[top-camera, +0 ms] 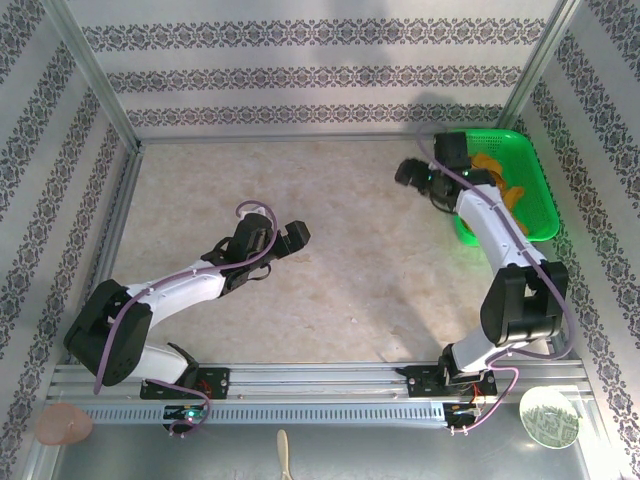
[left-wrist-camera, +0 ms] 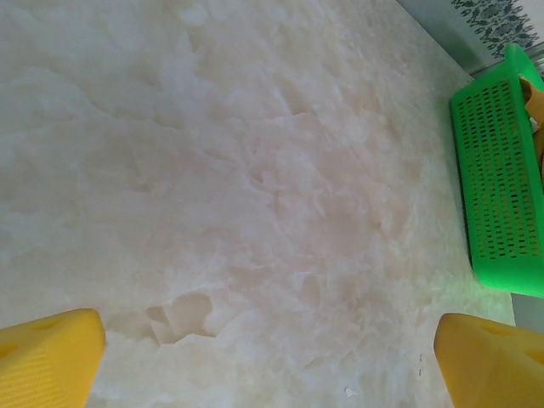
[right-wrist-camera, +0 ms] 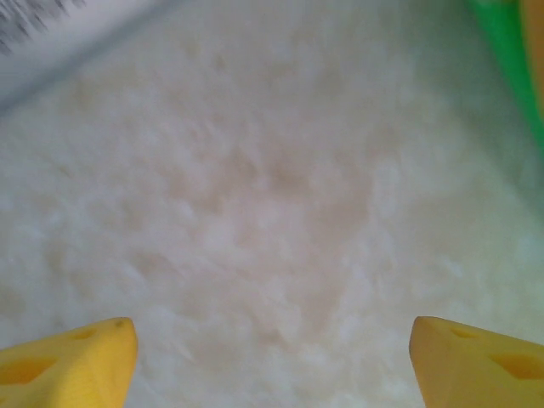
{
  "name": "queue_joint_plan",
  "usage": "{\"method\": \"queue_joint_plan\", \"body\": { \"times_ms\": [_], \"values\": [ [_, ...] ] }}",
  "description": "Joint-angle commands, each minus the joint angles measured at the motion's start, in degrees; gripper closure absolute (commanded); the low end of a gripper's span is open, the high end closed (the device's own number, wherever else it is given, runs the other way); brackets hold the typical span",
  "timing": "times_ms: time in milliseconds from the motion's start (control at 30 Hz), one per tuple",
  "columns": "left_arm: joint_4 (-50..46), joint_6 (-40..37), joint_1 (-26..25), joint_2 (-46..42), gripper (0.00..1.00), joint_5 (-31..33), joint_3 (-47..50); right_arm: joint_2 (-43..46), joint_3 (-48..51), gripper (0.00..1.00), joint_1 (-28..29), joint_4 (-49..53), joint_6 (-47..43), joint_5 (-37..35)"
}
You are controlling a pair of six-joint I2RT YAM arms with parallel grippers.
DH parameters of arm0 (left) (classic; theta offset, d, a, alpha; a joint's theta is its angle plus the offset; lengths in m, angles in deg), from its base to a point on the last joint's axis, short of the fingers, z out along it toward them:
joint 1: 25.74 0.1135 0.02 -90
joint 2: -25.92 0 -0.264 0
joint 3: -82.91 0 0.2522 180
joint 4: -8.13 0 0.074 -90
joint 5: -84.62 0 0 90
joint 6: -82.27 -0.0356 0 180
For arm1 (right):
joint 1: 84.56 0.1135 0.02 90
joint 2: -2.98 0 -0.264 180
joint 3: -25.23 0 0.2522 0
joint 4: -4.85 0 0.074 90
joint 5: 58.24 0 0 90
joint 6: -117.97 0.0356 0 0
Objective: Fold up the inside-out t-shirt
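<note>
Shirt of mustard-orange cotton point(top-camera: 488, 163) sits in the green plastic basket point(top-camera: 540, 200), just right of your wide-open right gripper point(top-camera: 412, 175), the nearer one.

Up top, the fixed camera sits above and behind the arm bases point(top-camera: 185, 383) and looks steeply down. It takes in the whole bench point(top-camera: 340, 250), with the green basket point(top-camera: 540, 195) out at two o'clock. Down on the left wrist, the camera is low and close, facing out across bare bench. The left arm's fingers point(left-wrist-camera: 47, 357) poke in at the bottom corners, and that same basket sits at three o'clock, which is the overlap with the top view. The right wrist camera is higher up and blurred. The right arm's fingers point(right-wrist-camera: 68, 361) are at the bottom corners, with a green sliver of basket at one o'clock.
</note>
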Motion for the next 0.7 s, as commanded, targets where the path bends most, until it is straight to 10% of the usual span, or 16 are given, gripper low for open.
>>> {"method": "queue_joint_plan", "body": {
  "times_ms": [0, 233, 500, 567, 667],
  "values": [
    [4.2, -0.6, -0.9, 0.3, 0.01, -1.5, 0.3, -4.8, -7.3, 0.14, -3.1, 4.9, -1.3, -7.1],
    [1.6, -2.3, -0.9, 1.1, 0.01, -4.6, -0.9, -12.8, -14.3, 0.09, -7.2, 7.2, -1.7, -21.4],
    [-3.9, -3.5, -0.8, -0.9, 0.01, -5.8, -2.1, -26.6, -24.2, 0.06, -11.8, 13.1, 0.4, -16.3],
    [-5.6, -3.7, -0.8, -1.9, 0.01, -5.9, -2.4, -28.1, -26.0, 0.23, -13.2, 13.6, 1.1, -10.2],
    [-7.3, -4.0, -0.8, -3.8, 0.01, -5.1, -2.7, -27.0, -26.8, 0.82, -14.3, 13.1, 1.7, -5.0]
  ]
}}
